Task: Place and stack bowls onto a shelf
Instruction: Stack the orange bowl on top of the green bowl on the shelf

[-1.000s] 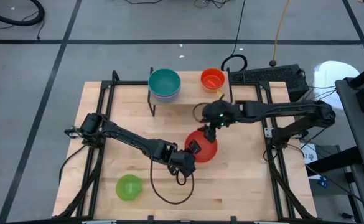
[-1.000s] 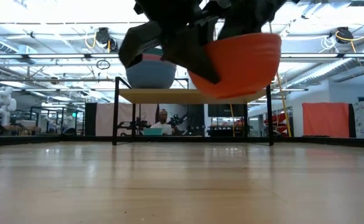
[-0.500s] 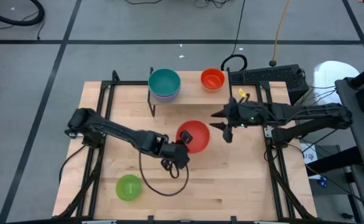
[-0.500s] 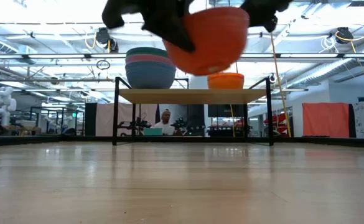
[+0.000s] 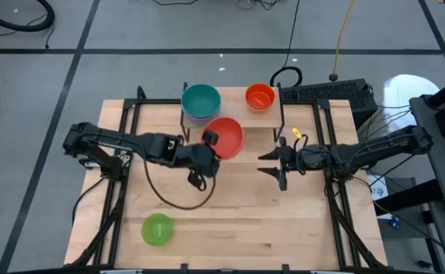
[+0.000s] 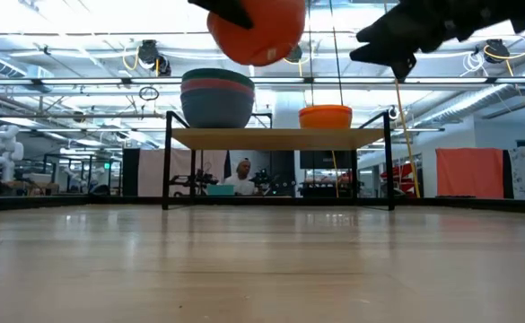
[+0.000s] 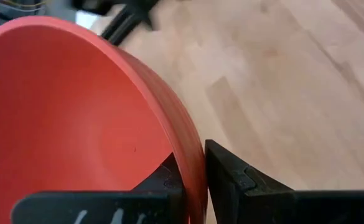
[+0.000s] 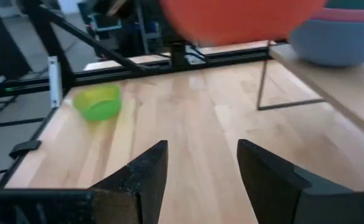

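Note:
My left gripper point(image 5: 209, 143) is shut on a red bowl point(image 5: 225, 137), which hangs high above the table just in front of the shelf point(image 5: 237, 116). In the low view the red bowl point(image 6: 258, 27) is above the level of the shelf point(image 6: 280, 136). On the shelf's left end stands a stack of bowls with a teal one on top point(image 5: 201, 101). An orange bowl point(image 5: 259, 97) rests on its right end. A green bowl point(image 5: 158, 229) sits on the table at the near left. My right gripper point(image 5: 277, 164) stands open to the red bowl's right, holding nothing. My left gripper pinches the red bowl's rim point(image 7: 191, 165) on the side toward the table's near left. One finger point(image 7: 160, 183) is inside the bowl and the other point(image 7: 231, 180) outside. The fingers slant down from the table's left. The bowl is lifted clear, its opening up.
The shelf's black wire legs point(image 5: 185, 125) stand on the wooden tabletop point(image 5: 268, 221). A black frame point(image 5: 123, 152) runs along the table's left and right sides. In the right wrist view the green bowl point(image 8: 98, 102) lies far off, past the open fingers.
My left gripper has carried the red bowl up and toward the table's far edge, to the shelf's front. The bowl stays clear of the table. My right gripper has drawn back from the bowl toward the table's right edge and tipped closer to level.

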